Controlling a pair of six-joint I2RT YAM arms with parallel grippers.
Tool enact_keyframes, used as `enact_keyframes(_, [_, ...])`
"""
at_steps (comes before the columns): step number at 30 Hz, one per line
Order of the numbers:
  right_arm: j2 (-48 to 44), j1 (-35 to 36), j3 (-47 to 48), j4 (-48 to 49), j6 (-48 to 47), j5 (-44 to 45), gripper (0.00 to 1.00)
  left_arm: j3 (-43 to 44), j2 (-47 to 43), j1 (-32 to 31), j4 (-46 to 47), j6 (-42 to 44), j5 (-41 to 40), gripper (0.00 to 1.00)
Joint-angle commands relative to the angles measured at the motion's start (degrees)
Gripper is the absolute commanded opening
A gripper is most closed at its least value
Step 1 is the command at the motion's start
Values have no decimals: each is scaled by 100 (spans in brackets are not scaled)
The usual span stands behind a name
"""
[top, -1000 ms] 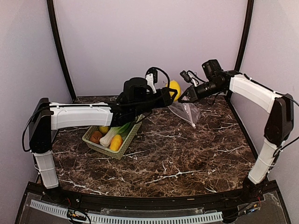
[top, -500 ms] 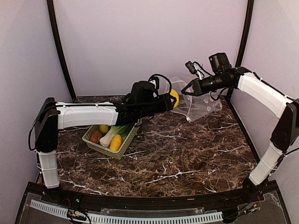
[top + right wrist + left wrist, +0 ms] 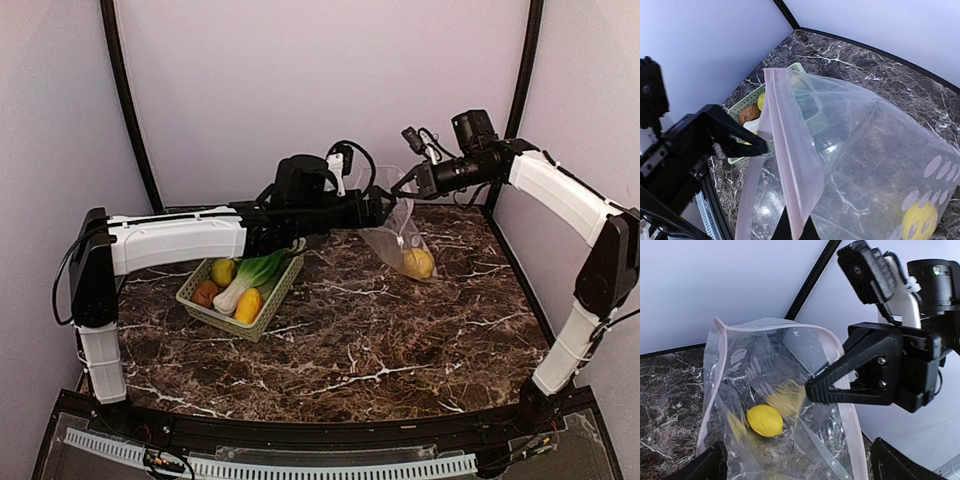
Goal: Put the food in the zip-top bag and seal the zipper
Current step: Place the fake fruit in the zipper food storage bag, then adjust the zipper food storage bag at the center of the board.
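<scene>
The left hand (image 3: 383,207) hangs at the mouth of the bag (image 3: 400,240) with its fingers spread wide and nothing between them. A yellow piece (image 3: 765,420) lies loose at the bottom of the bag, which looks to rest on the surface (image 3: 350,350) toward the far right. The right hand (image 3: 402,187) is closed on the upper rim of the bag, pinching the pink zipper (image 3: 790,165) strip and holding the mouth up and open toward the left arm. The rest of the food sits in the green basket (image 3: 215,318) at the left: a bok choy (image 3: 250,278), a potato (image 3: 206,293), an orange piece (image 3: 248,305) and another yellow one (image 3: 222,270). So the task seems barely begun, with the zipper unsealed. The main risk is that the bag hangs from one small pinch at the rim. As more pieces drop in, the weight could drag the thin plastic out of the right hand, or the unsupported side of the mouth could sag shut so the next piece bounces off onto the surface. The left hand is also very close to the rim, and pulling back carelessly could snag the plastic and tug the bag free or tip it over. Later, a folded strip could stop the zipper closing.
</scene>
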Motion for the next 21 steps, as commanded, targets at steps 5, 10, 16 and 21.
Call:
enact_keyframes(5, [120, -544, 144, 9, -135, 44, 0, -573, -1678, -16, -640, 1118, 214, 99])
enact_keyframes(10, [112, -835, 352, -154, -464, 466, 0, -1388, -2730, 22, -1719, 1816, -982, 99])
enact_keyframes(16, [125, -1021, 907, -671, -1098, 1209, 0, -2261, -3649, 540, -3042, 1656, -1753, 99])
enact_keyframes(21, [121, -1112, 1160, -909, -1400, 1761, 0, -2784, -3961, 933, -3871, 1519, -1713, 99])
